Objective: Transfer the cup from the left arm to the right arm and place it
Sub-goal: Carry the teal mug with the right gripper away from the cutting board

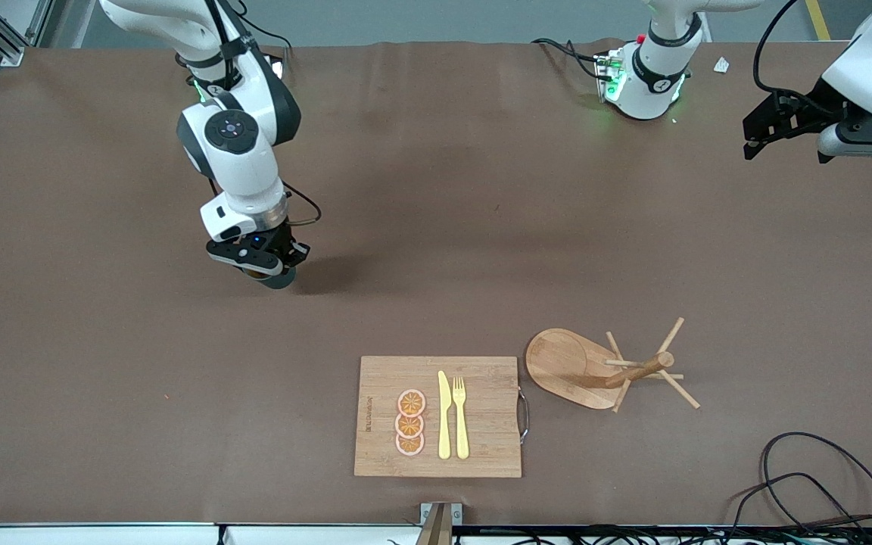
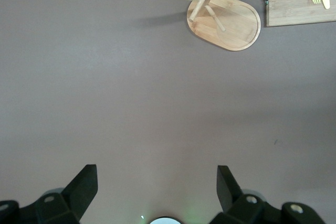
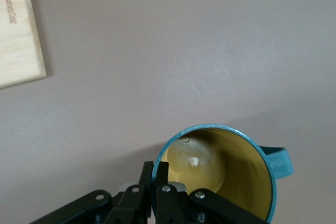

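Most of it looks done: the cup (image 3: 226, 174) is pinched by its rim in the right gripper (image 1: 260, 261), low over bare desk (image 1: 481, 227). Only placing is left; the left gripper (image 2: 157, 190) is parked wide open, empty.

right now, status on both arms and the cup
Right gripper shut on cup rim, over bare table. Left gripper open, empty, waiting. Nothing in the way.

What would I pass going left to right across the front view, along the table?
Right gripper holding the cup → cutting board → orange slices → knife → fork → wooden mug rack → left gripper.
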You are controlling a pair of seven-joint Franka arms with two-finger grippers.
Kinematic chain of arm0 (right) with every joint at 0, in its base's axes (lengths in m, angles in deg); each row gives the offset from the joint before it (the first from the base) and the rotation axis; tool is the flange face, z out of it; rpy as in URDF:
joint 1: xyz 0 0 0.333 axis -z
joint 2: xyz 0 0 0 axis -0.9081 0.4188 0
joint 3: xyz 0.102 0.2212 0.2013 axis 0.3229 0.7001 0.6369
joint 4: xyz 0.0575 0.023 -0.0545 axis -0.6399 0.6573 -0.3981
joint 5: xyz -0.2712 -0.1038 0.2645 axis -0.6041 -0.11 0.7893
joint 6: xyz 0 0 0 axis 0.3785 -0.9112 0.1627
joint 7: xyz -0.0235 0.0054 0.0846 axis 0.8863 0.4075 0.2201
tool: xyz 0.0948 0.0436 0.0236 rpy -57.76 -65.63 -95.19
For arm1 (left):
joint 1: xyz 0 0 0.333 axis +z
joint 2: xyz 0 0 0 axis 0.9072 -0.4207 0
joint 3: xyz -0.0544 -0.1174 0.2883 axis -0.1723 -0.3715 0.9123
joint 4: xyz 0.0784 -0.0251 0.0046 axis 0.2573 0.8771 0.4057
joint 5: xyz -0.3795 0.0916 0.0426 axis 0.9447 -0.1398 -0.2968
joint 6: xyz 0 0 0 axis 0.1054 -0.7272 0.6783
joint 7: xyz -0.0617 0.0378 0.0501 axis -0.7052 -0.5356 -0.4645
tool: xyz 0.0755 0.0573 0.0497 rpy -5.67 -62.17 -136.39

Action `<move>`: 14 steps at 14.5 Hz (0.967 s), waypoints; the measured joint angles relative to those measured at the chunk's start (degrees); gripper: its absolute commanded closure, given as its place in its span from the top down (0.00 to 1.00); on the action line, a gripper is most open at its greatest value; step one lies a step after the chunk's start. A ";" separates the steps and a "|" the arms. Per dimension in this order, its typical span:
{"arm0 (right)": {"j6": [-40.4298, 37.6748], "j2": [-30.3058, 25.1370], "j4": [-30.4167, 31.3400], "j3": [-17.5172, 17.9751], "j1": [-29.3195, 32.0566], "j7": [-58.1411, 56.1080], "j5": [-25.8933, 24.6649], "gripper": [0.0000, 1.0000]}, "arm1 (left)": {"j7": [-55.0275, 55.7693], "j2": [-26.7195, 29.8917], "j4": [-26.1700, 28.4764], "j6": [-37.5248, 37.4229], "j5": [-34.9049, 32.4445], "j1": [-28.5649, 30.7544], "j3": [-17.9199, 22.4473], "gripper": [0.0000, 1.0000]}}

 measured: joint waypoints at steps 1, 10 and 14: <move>3.63 -0.32 2.99 0.01 1.15 -1.35 0.00 0.00 | 0.00 0.00 0.00 0.00 0.00 -0.01 0.00 1.00; 8.02 -3.07 9.66 -0.03 15.90 -12.24 0.00 0.00 | 0.00 -0.20 0.01 0.06 0.00 -0.09 -0.70 1.00; 14.20 -3.29 14.51 -0.05 20.39 -13.91 0.00 0.00 | 0.00 -0.33 0.01 0.15 0.00 -0.09 -0.81 1.00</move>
